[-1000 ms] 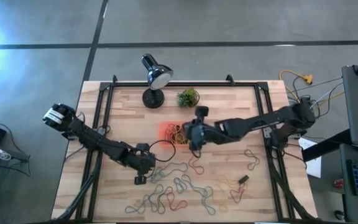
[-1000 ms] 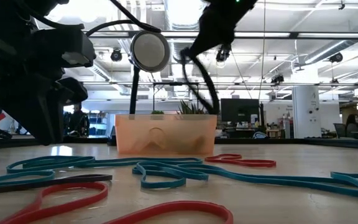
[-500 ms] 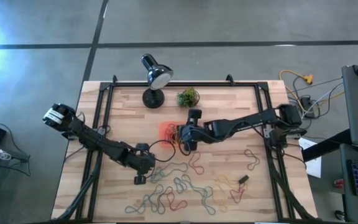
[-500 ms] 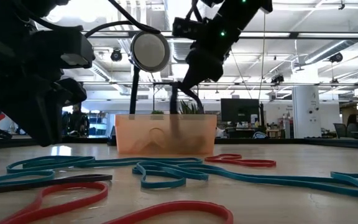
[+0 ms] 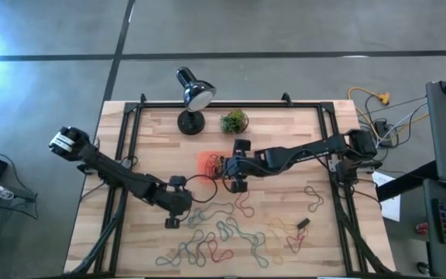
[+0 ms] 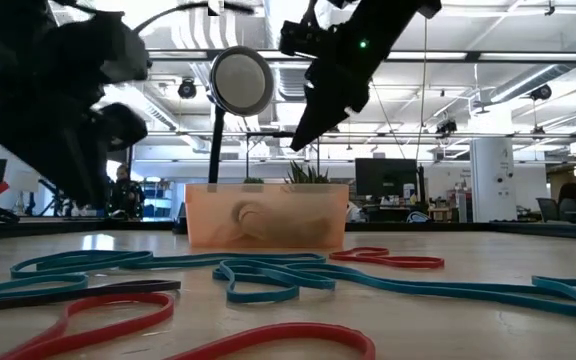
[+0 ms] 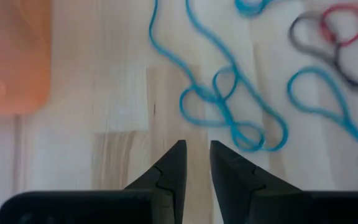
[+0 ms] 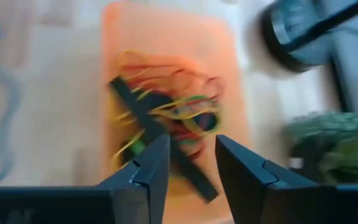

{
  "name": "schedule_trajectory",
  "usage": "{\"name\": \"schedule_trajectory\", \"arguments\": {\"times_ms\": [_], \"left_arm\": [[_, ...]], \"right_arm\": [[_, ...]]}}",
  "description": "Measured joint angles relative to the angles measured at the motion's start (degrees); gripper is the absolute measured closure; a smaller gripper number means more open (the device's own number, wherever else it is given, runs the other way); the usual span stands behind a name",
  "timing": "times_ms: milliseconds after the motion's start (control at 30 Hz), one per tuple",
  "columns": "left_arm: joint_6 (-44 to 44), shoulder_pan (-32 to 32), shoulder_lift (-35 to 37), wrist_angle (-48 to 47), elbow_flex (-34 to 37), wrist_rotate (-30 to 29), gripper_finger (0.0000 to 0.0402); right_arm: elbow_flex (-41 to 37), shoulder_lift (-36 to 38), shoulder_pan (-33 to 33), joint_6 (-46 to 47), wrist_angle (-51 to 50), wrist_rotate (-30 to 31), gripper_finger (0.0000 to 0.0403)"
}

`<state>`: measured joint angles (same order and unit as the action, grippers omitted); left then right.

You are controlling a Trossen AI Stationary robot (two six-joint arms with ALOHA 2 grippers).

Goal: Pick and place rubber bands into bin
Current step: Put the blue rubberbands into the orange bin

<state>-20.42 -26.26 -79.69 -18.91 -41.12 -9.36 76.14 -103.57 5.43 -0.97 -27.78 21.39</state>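
Note:
The orange bin stands mid-table and holds a tangle of yellow, red and green rubber bands with a black band lying aslant across them. My right gripper hovers open above the bin, its fingers pointing down with nothing between them. More rubber bands lie loose on the wood toward the near edge. My left gripper hangs over bare wood just short of some blue bands, its fingers a narrow gap apart with nothing between them.
A black desk lamp and a small green plant stand just beyond the bin. A small black object lies among the bands at the near right. Black frame rails run along the table's sides.
My right gripper has dipped down over the bin with a black band hanging from it, then opened and let go. The band now lies in the bin. My left gripper has risen a little.

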Motion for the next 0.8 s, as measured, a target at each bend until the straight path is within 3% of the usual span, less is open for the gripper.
{"name": "schedule_trajectory", "arguments": {"times_ms": [167, 300, 500, 800], "left_arm": [[0.0, 0.0, 0.7, 1.5, -0.2, 0.0, 0.0347], [-0.2, 0.0, -0.3, 4.0, 0.2, 0.1, 0.0347], [-3.4, 0.0, -3.4, 6.7, 0.2, 2.8, 0.0347], [-6.7, 0.0, -5.6, 6.5, 0.1, 5.3, 0.0347]], "right_arm": [[4.6, 0.1, 0.3, 4.7, -10.7, -11.5, 0.0267], [6.8, 0.2, 2.3, 10.6, -16.8, -16.0, 0.0266], [6.8, 0.3, 8.9, 11.2, -17.5, -16.3, 0.0266], [6.8, 0.3, 15.4, 11.0, -17.4, -9.0, 0.0281]]}}
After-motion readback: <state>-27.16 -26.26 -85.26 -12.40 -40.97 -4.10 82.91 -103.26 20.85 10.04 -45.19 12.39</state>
